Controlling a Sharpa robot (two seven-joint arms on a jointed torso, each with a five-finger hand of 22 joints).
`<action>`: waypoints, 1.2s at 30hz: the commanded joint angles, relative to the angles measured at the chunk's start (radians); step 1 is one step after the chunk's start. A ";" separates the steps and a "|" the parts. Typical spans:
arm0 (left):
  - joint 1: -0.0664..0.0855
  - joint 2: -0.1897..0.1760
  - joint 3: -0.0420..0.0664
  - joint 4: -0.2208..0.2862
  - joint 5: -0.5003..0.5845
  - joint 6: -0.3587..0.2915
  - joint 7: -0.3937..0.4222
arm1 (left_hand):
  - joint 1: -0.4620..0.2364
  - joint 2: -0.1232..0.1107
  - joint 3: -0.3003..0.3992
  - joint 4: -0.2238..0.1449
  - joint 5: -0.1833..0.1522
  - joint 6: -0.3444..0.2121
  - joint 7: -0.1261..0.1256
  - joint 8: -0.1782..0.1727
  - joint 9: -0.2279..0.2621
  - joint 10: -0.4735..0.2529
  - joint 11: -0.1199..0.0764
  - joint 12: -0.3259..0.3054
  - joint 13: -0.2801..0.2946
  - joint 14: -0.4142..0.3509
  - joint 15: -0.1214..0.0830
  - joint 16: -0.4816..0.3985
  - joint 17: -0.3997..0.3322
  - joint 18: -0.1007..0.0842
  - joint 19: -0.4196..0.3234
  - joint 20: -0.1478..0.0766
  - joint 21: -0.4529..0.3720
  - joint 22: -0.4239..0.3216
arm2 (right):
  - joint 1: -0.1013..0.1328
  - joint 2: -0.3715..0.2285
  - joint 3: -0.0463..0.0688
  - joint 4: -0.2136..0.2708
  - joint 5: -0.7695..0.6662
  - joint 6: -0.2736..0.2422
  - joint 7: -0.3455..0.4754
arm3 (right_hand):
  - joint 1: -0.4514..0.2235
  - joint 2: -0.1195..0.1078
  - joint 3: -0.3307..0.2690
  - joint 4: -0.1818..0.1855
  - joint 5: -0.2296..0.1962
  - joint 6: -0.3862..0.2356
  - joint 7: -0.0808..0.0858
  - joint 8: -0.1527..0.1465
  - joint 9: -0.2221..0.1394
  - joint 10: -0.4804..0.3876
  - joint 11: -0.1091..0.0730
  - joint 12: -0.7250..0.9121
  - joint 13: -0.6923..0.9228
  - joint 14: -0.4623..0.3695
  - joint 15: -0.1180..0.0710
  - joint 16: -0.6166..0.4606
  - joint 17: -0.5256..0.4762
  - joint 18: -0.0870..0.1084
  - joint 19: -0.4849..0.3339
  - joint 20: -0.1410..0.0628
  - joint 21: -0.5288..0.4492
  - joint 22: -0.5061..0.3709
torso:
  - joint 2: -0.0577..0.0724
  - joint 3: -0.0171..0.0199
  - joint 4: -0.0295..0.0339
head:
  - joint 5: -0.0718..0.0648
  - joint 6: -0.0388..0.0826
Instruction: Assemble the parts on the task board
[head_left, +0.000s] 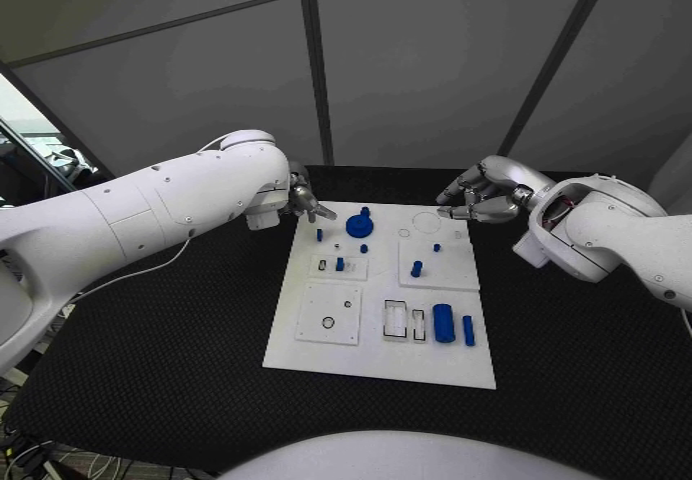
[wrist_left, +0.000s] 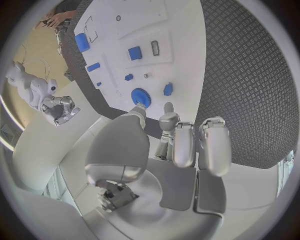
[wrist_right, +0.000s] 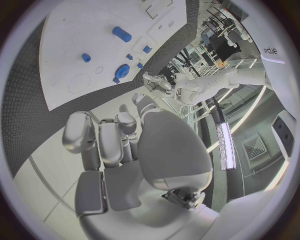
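White board (head_left: 378, 352) sits mid-table. Blue gear (head_left: 359, 223) stands near board's far left corner; small blue pegs and two longer blue pieces (head_left: 453, 326) lie elsewhere on it. Left hand (head_left: 302, 201) at board's far left edge, just beside gear, partly hidden by its arm; fingers loosely apart, holding nothing. Right hand (head_left: 480, 197) off far right corner, fingers curled in together, nothing visible in them.

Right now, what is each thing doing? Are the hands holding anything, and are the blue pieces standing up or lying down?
Left hand: holds nothing, fingers apart, by the board's far left corner.
Right hand: holds nothing, fingers curled in, by the board's far right corner.
Task board: flat on the table.
Blue gear: sitting on the board's far end.
Blue cylinder: lying down.
Thin blue bar: lying beside the cylinder.
Small blue peg: standing upright.
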 joint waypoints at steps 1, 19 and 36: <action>0.003 0.017 -0.005 -0.042 0.013 0.066 0.027 | 0.006 0.007 -0.005 0.000 0.002 -0.005 0.004 -0.005 -0.002 -0.004 0.003 -0.002 0.000 0.052 0.005 -0.004 0.094 -0.077 0.003 0.007 -0.001 0.104 | 0.002 0.001 0.001 0.003 -0.002 0.000 0.007 | 0.001 -0.005 0.000 0.005 0.003 -0.008 -0.002 0.005 -0.001 -0.006 -0.002 -0.004 -0.001 0.031 -0.005 -0.004 -0.002 0.018 0.006 -0.002 -0.006 -0.001 | 0.001 -0.0007 0.0007 | 0.000 0.000; -0.004 0.066 -0.031 -0.123 -0.009 0.073 0.036 | 0.006 0.016 -0.016 0.001 0.002 -0.002 0.005 -0.010 -0.010 -0.005 0.005 0.000 0.001 0.052 0.007 -0.002 0.095 -0.078 0.006 0.009 0.003 0.109 | 0.002 0.007 0.001 0.000 -0.002 0.006 0.006 | 0.001 -0.005 0.000 0.005 0.003 -0.008 -0.002 0.005 -0.001 -0.006 -0.002 -0.004 -0.001 0.031 -0.005 -0.004 -0.002 0.018 0.006 -0.002 -0.006 -0.001 | -0.001 0.0003 -0.0001 | 0.002 -0.009; -0.009 0.081 -0.038 -0.139 -0.010 0.085 0.045 | 0.037 0.042 -0.027 -0.005 0.004 0.011 0.005 -0.016 -0.024 -0.005 0.005 0.004 0.001 0.052 0.007 -0.002 0.095 -0.078 0.008 0.011 0.005 0.113 | 0.002 0.009 0.001 -0.001 -0.003 0.008 0.004 | 0.001 -0.005 0.000 0.005 0.003 -0.008 -0.002 0.005 -0.001 -0.006 -0.002 -0.004 -0.001 0.031 -0.005 -0.004 -0.002 0.018 0.006 -0.002 -0.006 -0.001 | -0.002 0.0001 0.0016 | 0.001 -0.013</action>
